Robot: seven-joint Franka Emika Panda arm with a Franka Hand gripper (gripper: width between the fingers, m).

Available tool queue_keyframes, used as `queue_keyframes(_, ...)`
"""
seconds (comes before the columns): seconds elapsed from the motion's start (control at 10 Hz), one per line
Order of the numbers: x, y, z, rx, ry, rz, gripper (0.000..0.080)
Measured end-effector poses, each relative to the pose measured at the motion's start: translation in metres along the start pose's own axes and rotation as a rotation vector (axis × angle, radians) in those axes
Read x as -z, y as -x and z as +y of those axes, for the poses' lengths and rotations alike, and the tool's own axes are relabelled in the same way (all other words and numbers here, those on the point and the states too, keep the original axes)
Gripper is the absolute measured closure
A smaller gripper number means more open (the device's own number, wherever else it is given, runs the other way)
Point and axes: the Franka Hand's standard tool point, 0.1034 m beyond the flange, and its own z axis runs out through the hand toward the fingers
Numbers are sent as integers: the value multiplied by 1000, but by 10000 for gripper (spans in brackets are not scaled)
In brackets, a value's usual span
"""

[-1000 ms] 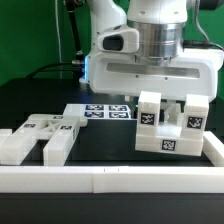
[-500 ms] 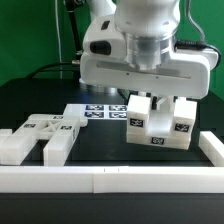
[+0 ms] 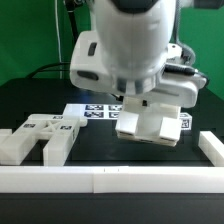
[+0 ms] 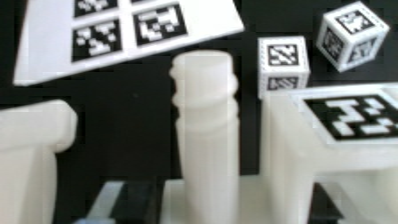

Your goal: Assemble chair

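Observation:
My gripper (image 3: 140, 100) is shut on a chunky white chair part (image 3: 150, 122) with square tags and holds it tilted, lifted off the black table. In the wrist view the part's rounded middle post (image 4: 203, 110) stands free between my fingers, with white arms of the same part on either side (image 4: 347, 120). The fingers are mostly hidden by the part. A second chair piece (image 3: 40, 138), slotted and tagged, lies flat on the table at the exterior view's left.
The marker board (image 3: 95, 110) lies on the table behind the parts and shows in the wrist view (image 4: 107, 35). A long white rail (image 3: 100, 178) runs along the front, and another (image 3: 212, 147) at the exterior view's right. Two small tagged white blocks (image 4: 285, 55) show beyond the post.
The arm has risen and swung toward the exterior view's left, lifting the held chair part slightly higher and tilting it. The slotted piece at the left has not moved.

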Motion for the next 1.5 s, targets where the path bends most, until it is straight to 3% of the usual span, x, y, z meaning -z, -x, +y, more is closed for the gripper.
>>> queue_keyframes(0.3, -8, -3, 7, -15, 18, -96, 443)
queue_keyframes(0.5, -7, -3, 8, -16, 17, -93, 202)
queue_keyframes(0.6, -9, -5, 9, -17, 18, -95, 161)
queue_keyframes(0.9, -8, -13, 14, -9, 28, -68, 151)
queue_keyframes(1.5, 5, -19, 35, -19, -4, -64, 150)
